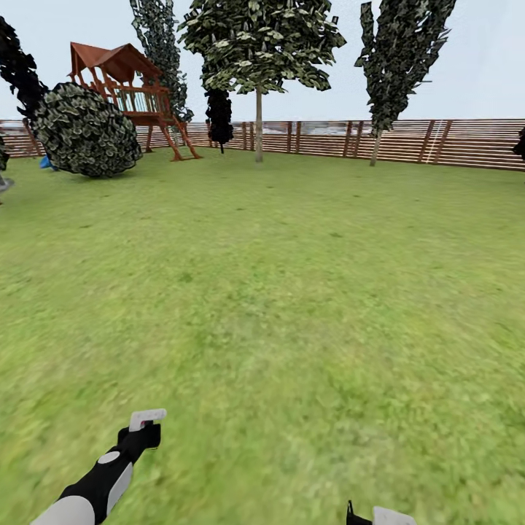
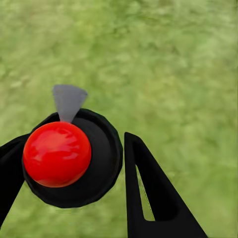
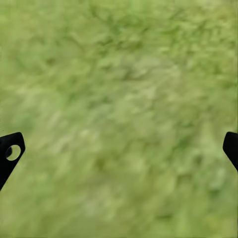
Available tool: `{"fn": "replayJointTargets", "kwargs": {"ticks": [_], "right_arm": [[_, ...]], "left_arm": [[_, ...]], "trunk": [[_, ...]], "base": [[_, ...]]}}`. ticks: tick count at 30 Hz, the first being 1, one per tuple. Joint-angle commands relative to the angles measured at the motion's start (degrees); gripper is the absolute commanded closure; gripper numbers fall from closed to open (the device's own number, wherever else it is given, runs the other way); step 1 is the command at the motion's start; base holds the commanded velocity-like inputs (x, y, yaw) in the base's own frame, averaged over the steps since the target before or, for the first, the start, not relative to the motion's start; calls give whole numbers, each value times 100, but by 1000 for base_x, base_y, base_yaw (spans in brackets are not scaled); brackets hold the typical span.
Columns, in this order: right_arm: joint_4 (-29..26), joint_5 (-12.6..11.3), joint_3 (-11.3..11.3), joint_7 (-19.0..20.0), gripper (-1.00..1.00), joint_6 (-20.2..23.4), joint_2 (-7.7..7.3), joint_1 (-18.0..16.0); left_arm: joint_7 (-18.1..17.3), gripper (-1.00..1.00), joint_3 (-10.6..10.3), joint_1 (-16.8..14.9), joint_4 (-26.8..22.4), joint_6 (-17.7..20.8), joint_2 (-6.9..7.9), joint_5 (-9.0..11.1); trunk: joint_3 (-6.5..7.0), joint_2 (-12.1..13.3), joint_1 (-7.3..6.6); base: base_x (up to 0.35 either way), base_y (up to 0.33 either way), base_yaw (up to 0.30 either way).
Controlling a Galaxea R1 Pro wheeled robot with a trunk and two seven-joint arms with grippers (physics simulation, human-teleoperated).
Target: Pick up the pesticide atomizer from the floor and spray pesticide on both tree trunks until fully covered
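glossy red atomizer top (image 2: 57, 153), wooden-slat fence (image 1: 408, 140)

1. Play tower (image 1: 124, 87): red-brown wood, peaked roof, railed deck, slanted legs, ladder on its rt side. Stands far back, upper-left of head view.
2. Round bush (image 1: 86, 131): big, mottled dk green/pale leaves, sits on grass just left of tower and nearer the camera; overlaps tower's lower-left corner.
3. Blue obj (image 1: 46, 162): small, left of tower, mostly hidden behind bush; can't tell what it is.
4. Tall narrow cypress-type tree (image 1: 157, 44): behind tower, rising above its roof.
5. Small v. dark cypress (image 1: 219, 117): rt of tower, near it.
6. Leaning cypress-type tree (image 1: 397, 58): well rt of tower, thin trunk.
7. Sky (image 1: 481, 58): pale blue-grey, above tower.
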Motion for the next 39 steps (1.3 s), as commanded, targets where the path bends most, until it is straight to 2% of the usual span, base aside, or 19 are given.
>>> {"fn": "replayJointTargets", "kwargs": {"ticks": [1,9,16,39], "right_arm": [[0,2,1,0,-100,0,0,2],[0,-2,1,8,-100,0,7,2],[0,-3,1,9,-100,0,9,4],[0,-3,1,0,-100,0,0,5]], "left_arm": [[1,100,0,-1,-1,0,0,0],[1,100,0,-1,-1,0,14,0],[1,100,0,-1,-1,9,26,0],[-18,100,0,4,-9,-8,35,9]], "trunk": [[0,0,0],[0,0,0],[0,0,0],[0,0,0]], "base": [[340,0,0],[340,0,7],[340,0,133],[340,0,2]]}}
